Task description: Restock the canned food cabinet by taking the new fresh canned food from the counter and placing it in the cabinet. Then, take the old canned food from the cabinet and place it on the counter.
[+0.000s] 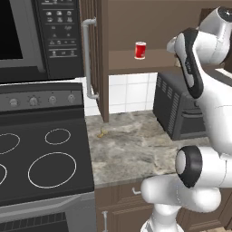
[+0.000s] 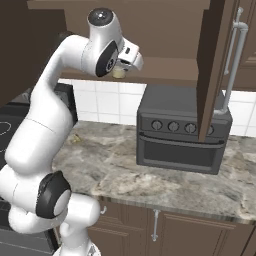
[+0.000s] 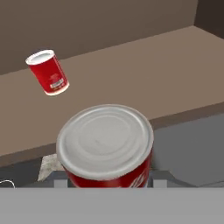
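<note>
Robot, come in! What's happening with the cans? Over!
Gripper shut on a can, near cabinet shelf. Red can stands on the shelf. Nothing blocking.

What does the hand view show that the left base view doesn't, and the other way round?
Hand view: the old can, silvery lid up close, held in the gripper in front of the shelf edge. Left base view: the stovetop, microwave, toaster oven, counter and the door's bar handle. Both: the new red can on the cabinet shelf.
</note>
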